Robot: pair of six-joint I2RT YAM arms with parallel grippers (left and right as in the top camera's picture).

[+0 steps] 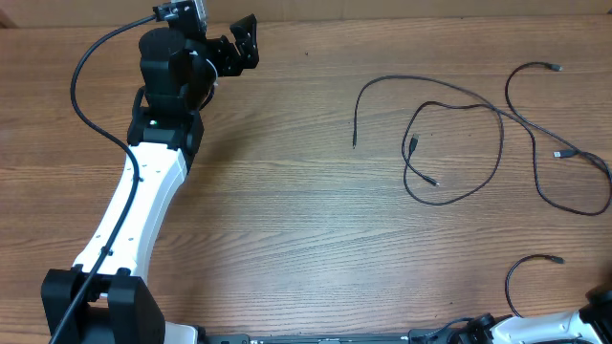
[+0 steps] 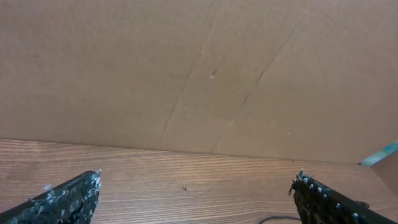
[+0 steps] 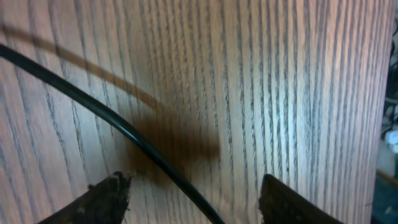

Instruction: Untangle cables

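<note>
Several thin black cables lie on the right of the wooden table. A long one (image 1: pixel 449 89) arcs across a looped one (image 1: pixel 500 143), and a third (image 1: pixel 516 81) curves at the far right. A separate short cable (image 1: pixel 516 269) lies near the front right. In the right wrist view a black cable (image 3: pixel 93 106) runs diagonally between the fingers of my right gripper (image 3: pixel 194 180), whose jaws stand apart on either side without touching it. My left gripper (image 1: pixel 247 40) is wide open at the back left with nothing in it, far from the cables, and faces the wall (image 2: pixel 196 180).
A brown cardboard wall (image 2: pixel 199 68) stands along the table's back edge. The left arm (image 1: pixel 143 201) stretches from the front left to the back. Only white and dark parts of the right arm (image 1: pixel 601 304) show at the front right corner.
</note>
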